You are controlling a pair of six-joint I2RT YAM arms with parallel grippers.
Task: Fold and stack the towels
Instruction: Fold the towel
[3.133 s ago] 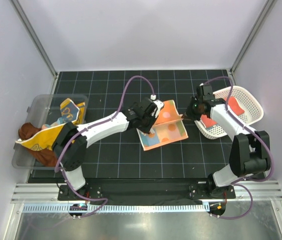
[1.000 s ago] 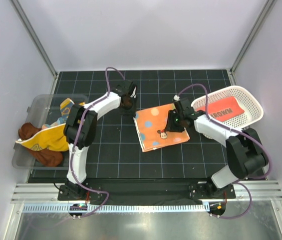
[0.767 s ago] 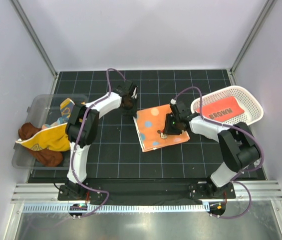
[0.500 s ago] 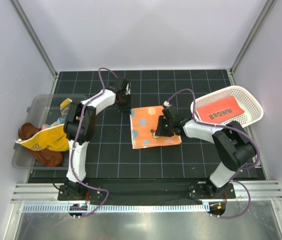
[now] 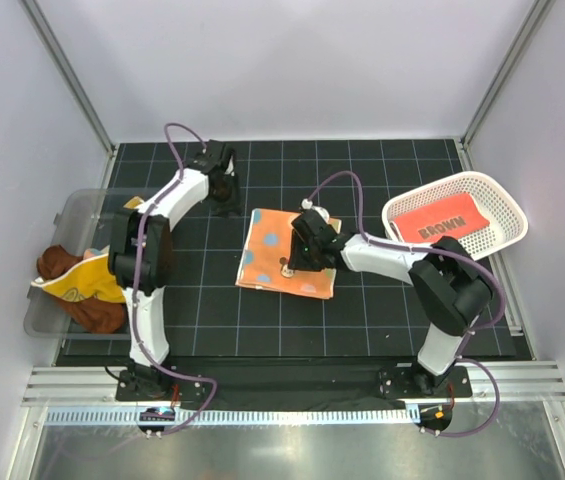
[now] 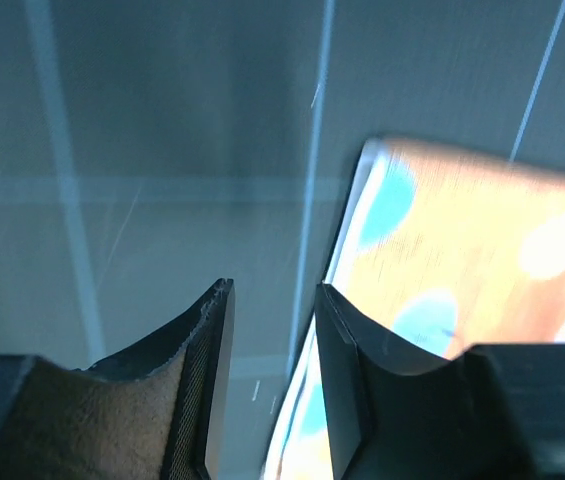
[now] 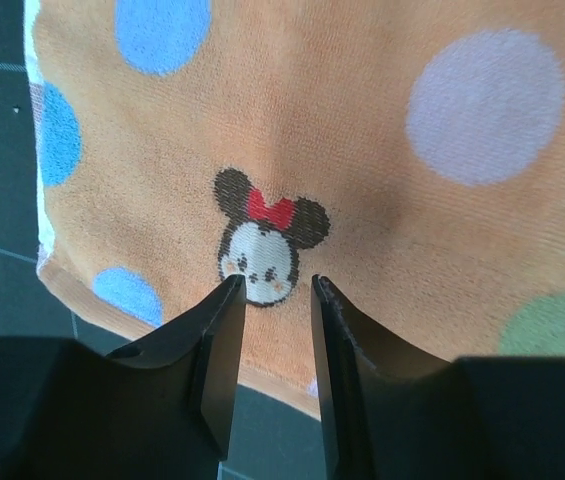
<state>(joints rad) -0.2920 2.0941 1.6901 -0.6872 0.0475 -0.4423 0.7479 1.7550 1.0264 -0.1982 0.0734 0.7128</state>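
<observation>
An orange polka-dot towel point(image 5: 262, 252) with a cartoon face point(image 7: 267, 245) lies folded flat on the black mat. My right gripper point(image 5: 290, 262) rests on its near part, jaws a little apart, tips point(image 7: 272, 285) just below the face, no cloth pinched between them. Behind and to the left of the towel, my left gripper point(image 5: 228, 197) hangs over bare mat, open and empty point(image 6: 272, 300); the towel's edge point(image 6: 442, 250) lies to its right. A red-orange lettered towel point(image 5: 444, 222) lies folded in the white basket point(image 5: 502, 200).
A clear bin point(image 5: 70, 215) at the left edge holds a yellow-orange towel point(image 5: 87, 282) and a rust-brown one point(image 5: 57, 262), both spilling over its rim. White walls close in the back and sides of the mat.
The polka-dot towel has slid left and turned under my right gripper, which travelled with it. My left gripper has pulled back and left, away from the towel's corner.
</observation>
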